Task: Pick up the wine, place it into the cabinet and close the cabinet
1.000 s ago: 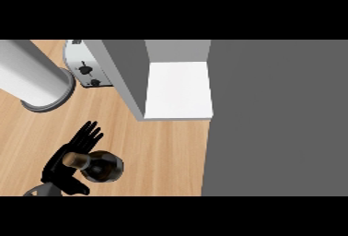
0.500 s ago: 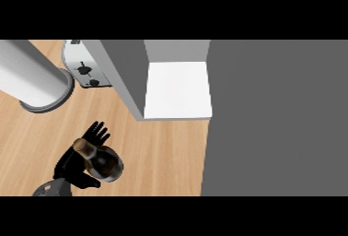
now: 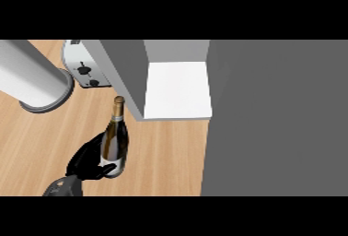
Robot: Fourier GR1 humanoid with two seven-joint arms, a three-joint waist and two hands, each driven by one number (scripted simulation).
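Wine (image 3: 114, 137) now tipped (neck toward cabinet (image 3: 178, 90)), left hand (image 3: 87, 162) gripping base.

A light wooden surface (image 3: 163, 156) is filling the left half of the frame. A tall grey cylinder (image 3: 31, 76) is standing on it at the upper left. A white appliance (image 3: 85, 69) is sitting just beside the cylinder, against the open cabinet (image 3: 176, 90).
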